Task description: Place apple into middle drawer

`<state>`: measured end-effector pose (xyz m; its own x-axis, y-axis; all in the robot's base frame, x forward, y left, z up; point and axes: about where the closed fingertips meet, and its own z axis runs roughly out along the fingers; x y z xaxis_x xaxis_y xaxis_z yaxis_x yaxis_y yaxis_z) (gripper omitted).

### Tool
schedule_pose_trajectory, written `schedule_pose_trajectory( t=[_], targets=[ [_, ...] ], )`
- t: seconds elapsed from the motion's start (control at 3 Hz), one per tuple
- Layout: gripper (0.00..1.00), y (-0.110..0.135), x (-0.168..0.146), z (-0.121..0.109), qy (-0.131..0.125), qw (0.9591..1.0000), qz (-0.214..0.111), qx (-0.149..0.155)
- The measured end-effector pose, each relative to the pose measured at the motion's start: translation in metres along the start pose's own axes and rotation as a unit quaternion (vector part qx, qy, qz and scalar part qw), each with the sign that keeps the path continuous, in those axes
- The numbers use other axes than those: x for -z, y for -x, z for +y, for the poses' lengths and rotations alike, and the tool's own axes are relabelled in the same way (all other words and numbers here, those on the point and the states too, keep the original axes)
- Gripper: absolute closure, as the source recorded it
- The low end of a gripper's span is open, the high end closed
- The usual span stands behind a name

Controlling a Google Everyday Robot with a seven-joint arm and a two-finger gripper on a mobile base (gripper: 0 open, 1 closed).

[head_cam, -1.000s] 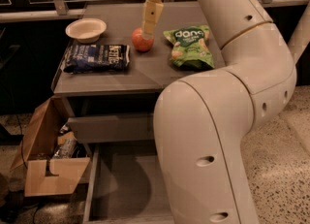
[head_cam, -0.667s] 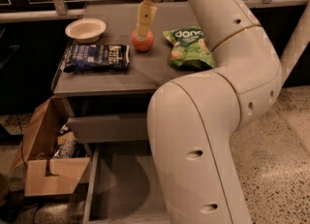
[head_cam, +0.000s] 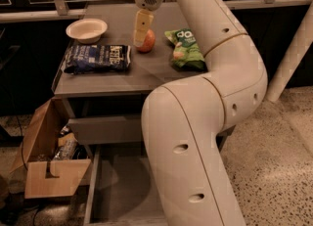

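The apple point(head_cam: 148, 41), small and red-orange, sits on the grey cabinet top point(head_cam: 146, 71) between a dark chip bag and a green one. My gripper point(head_cam: 141, 30) hangs from the white arm right over the apple's left side, its yellowish tip down at the fruit; whether it touches the apple cannot be told. The middle drawer point(head_cam: 117, 186) is pulled out at the bottom of the view, its scuffed floor bare, partly hidden by my arm's big white link.
A white bowl point(head_cam: 87, 29) stands at the back left of the top. A dark blue chip bag point(head_cam: 98, 57) and a green snack bag point(head_cam: 185, 49) flank the apple. A closed drawer front point(head_cam: 105, 129) is above the open drawer. A cardboard box point(head_cam: 49, 161) stands left of the cabinet.
My gripper has moved a little left and down, closer onto the apple. The arm's elbow link has shifted a little to the left. The apple has stayed put.
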<state>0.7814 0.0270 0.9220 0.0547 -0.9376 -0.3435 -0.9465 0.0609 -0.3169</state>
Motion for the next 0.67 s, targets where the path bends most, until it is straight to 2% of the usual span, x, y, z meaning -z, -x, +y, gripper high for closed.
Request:
schedule_pose_trajectory(
  t=[0.67],
  targets=[
    [0.0,-0.0143,-0.0215,-0.0042,0.006,0.9999,-0.003,-0.012]
  ],
)
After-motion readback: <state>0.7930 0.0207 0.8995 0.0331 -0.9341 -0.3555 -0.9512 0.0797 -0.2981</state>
